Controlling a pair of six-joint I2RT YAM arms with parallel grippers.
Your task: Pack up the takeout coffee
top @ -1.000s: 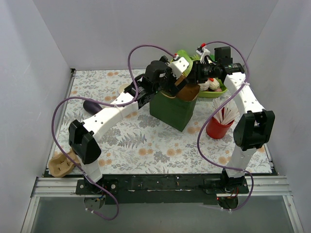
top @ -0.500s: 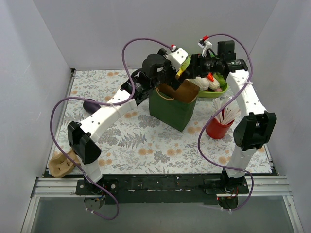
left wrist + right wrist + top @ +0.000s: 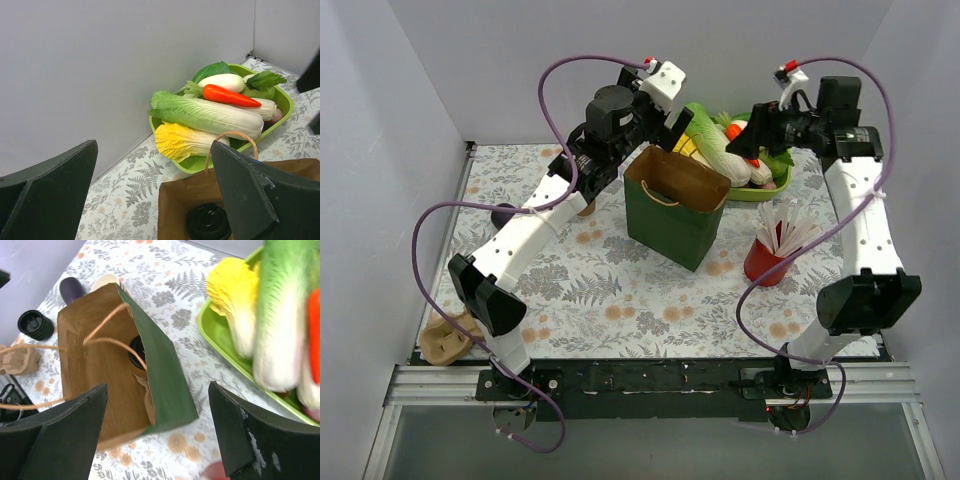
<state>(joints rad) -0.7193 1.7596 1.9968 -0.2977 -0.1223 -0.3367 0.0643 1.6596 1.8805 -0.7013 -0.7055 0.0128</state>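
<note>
One coffee cup (image 3: pixel 209 222) inside bag (image 3: pixel 175 202), beneath left gripper (image 3: pixel 154 145)

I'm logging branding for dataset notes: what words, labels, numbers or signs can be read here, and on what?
None can be read. The green paper bag, the takeout coffee's black lid inside it and the red cup show no print; any embossing on the lid is too small to tell.
</note>
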